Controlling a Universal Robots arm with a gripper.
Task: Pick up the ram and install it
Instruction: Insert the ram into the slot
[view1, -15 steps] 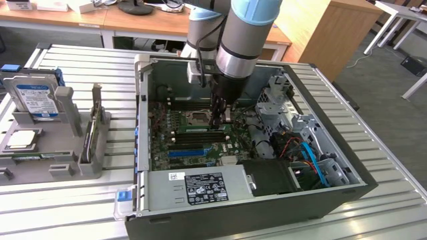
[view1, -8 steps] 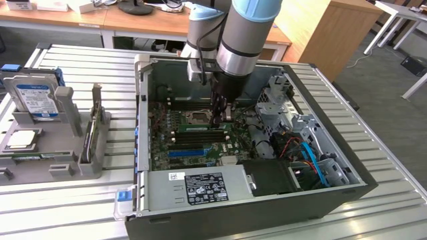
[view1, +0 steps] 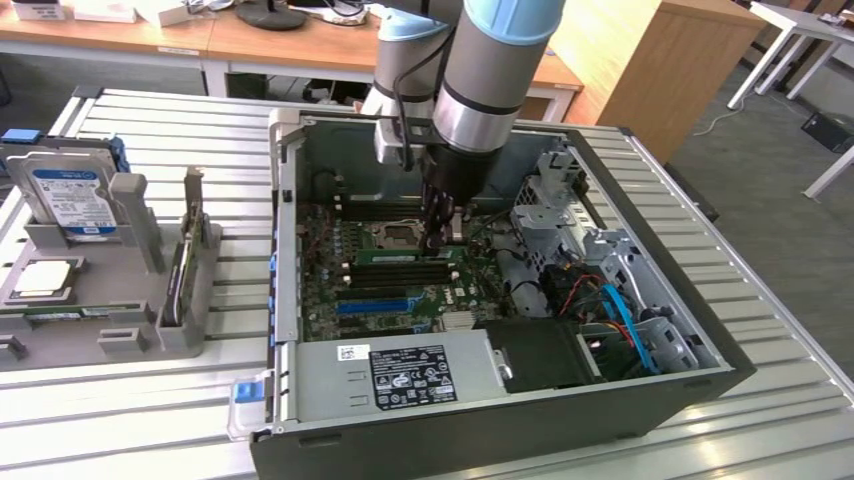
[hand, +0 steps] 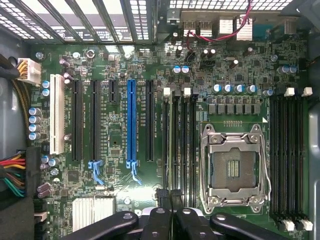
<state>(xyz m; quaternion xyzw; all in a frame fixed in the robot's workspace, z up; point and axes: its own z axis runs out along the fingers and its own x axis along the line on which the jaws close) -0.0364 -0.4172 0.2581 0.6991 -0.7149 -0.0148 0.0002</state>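
The ram (view1: 400, 253), a thin green stick, stands on edge in the black memory slots (view1: 407, 268) of the motherboard inside the open computer case (view1: 279, 200). My gripper (view1: 442, 240) reaches straight down into the case, and its shut fingertips meet the ram's top edge near the end toward the exterior view's right. Whether they pinch the stick or only rest on it, I cannot tell. In the wrist view my gripper (hand: 169, 194) hangs shut over one end of the memory slots (hand: 179, 145), beside the processor socket (hand: 234, 167).
A long blue slot (hand: 131, 125) and several black slots lie beside the memory slots. The power supply (view1: 400, 370) fills the case's near side, with cables and a drive cage (view1: 601, 270) at the exterior view's right. A grey fixture (view1: 171, 295) holding a hard drive (view1: 70, 200) stands at the left.
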